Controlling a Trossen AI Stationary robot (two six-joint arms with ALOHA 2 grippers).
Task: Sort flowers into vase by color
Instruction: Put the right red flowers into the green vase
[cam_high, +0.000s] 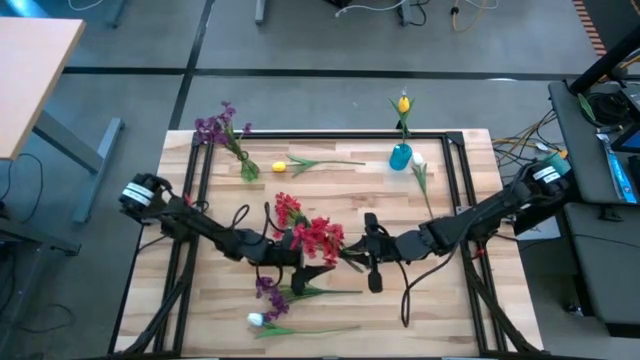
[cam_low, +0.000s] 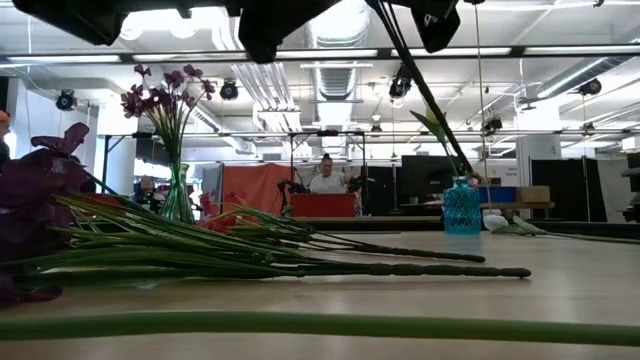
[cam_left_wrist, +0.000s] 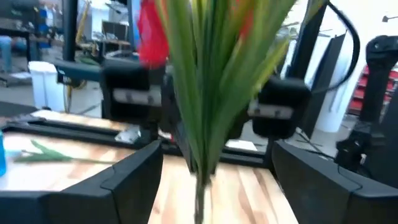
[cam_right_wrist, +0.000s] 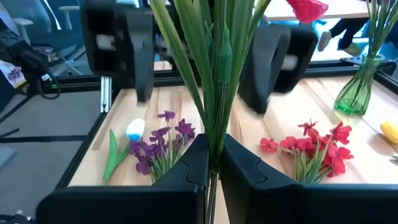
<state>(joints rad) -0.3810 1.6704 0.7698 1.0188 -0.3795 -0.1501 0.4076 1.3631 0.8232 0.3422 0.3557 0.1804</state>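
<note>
My right gripper (cam_right_wrist: 214, 155) (cam_high: 350, 258) is shut on a red flower (cam_high: 322, 238) at mid-table, its leaves and stem rising in front of both wrist cameras. My left gripper (cam_left_wrist: 216, 154) (cam_high: 316, 268) faces it, open, one finger on either side of the flower's stem (cam_left_wrist: 199, 186) without touching it. A second red flower (cam_right_wrist: 311, 149), a purple flower (cam_right_wrist: 161, 140) and a white tulip (cam_right_wrist: 134, 129) lie flat on the table. The green vase (cam_high: 248, 168) holds purple flowers (cam_high: 215, 125). The blue vase (cam_high: 400, 155) holds a yellow tulip (cam_high: 403, 103). My right gripper pinches the red flower's stem (cam_right_wrist: 216, 140) between its two fingers, low among the long green leaves. The fingers come about level from the table's right and lie across the stem. The flower stands upright above them, its red head (cam_right_wrist: 308, 9) up; its lower stem hangs below them.
A yellow tulip (cam_high: 280, 167) lies by the green vase and a white tulip (cam_high: 418, 162) beside the blue vase. A black frame (cam_high: 330, 135) runs around the tabletop. Bare wood shows at the near right of the table (cam_high: 440, 310).
</note>
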